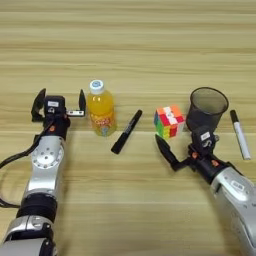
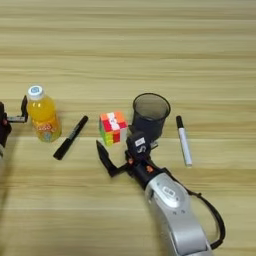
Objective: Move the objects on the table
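Observation:
An orange-juice bottle [image 1: 101,111] with a white cap stands upright at left centre of the table [image 1: 130,45]. My left gripper [image 1: 60,102] is open just left of it, with one finger [image 1: 82,100] close beside the bottle's side. A black marker [image 1: 126,131] lies slanted to the right of the bottle. The multicoloured puzzle cube [image 1: 169,121] sits next to the black mesh pen cup [image 1: 206,107]. A white marker with a black cap [image 1: 240,134] lies right of the cup. My right gripper [image 1: 182,142] is open just in front of the cube and cup, one finger [image 2: 102,152] near the cube's front left corner.
Bare wood stretches across the far half of the table and along the near edge between my two arms. A black cable [image 2: 212,215] trails beside the right forearm.

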